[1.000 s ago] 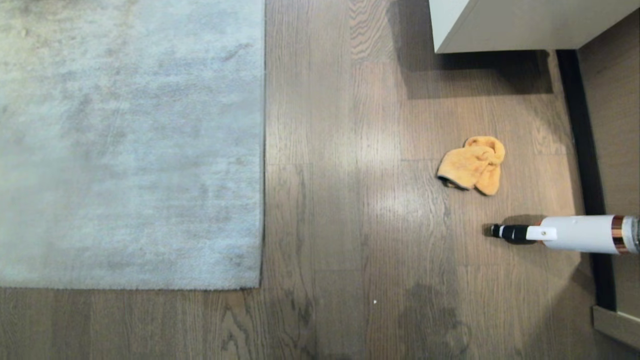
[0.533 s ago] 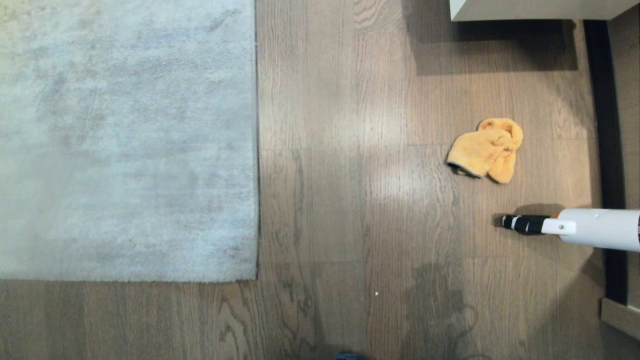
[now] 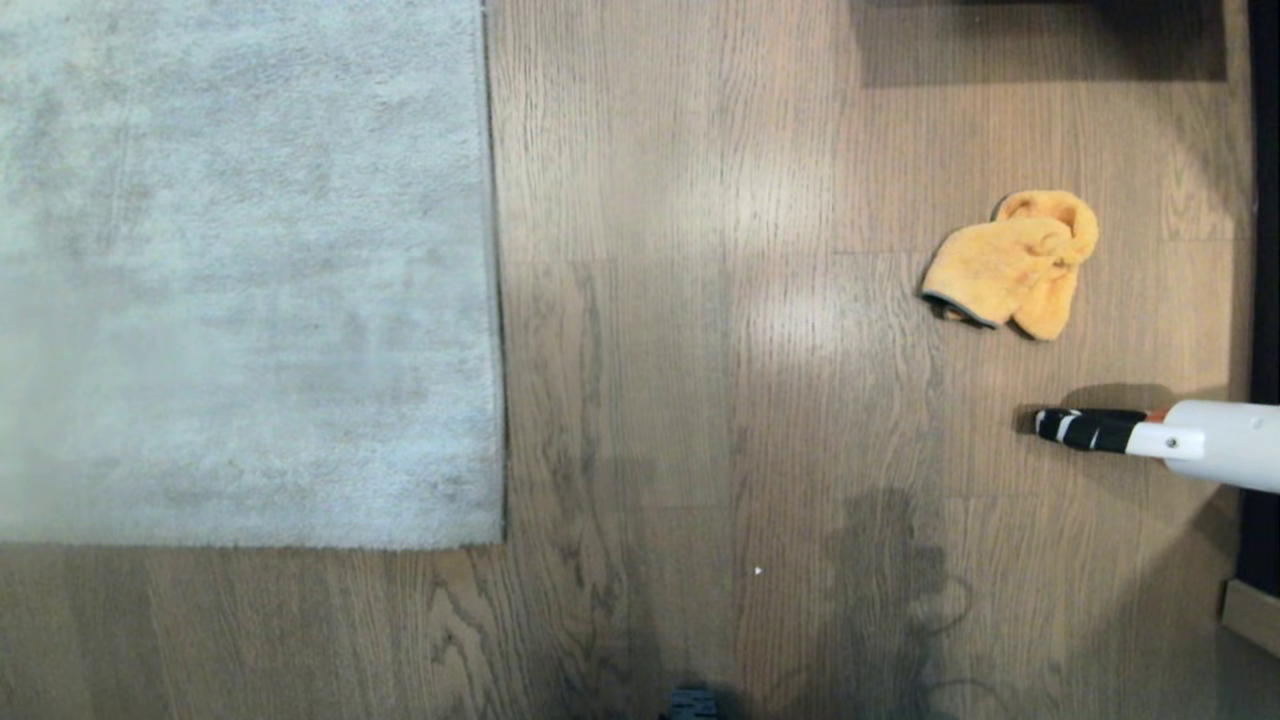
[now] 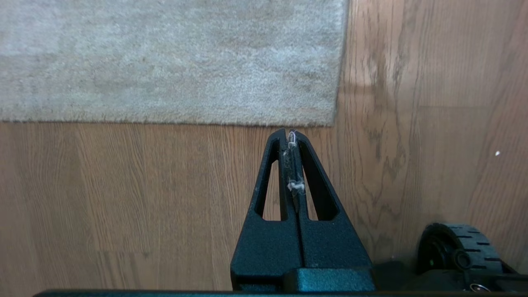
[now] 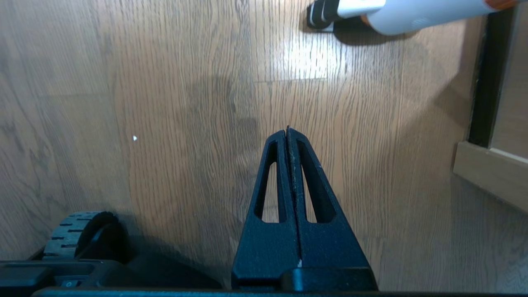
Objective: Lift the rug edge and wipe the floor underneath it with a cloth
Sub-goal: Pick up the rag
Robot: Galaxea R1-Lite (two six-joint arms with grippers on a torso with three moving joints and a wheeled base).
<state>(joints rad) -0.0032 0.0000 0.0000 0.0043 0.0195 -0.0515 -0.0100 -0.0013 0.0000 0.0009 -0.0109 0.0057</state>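
Observation:
A pale grey rug fills the left of the head view; its rug edge [image 3: 495, 300] runs straight down to a square corner [image 3: 497, 540] and lies flat on the wooden floor [image 3: 700, 350]. The orange-yellow cloth [image 3: 1012, 264] lies crumpled on the floor at the right, well apart from the rug. My left gripper [image 4: 290, 134] is shut and empty, hanging just short of the rug edge [image 4: 247, 122] near its corner, with bits of lint on its fingers. Over bare floor [image 5: 185, 103], my right gripper [image 5: 287, 130] is shut with nothing in it. Neither arm shows in the head view.
A white tube-shaped appliance with a black striped tip [image 3: 1150, 440] lies on the floor below the cloth, also seen in the right wrist view [image 5: 392, 12]. A dark strip and wooden trim [image 3: 1255, 610] border the right side. My base's wheels [image 4: 458, 247] [image 5: 82, 235] stand on the floor.
The whole head view has shifted: the white cabinet at the top right has left the picture, and rug, cloth and appliance sit differently in frame. The camera moved; nothing on the floor has.

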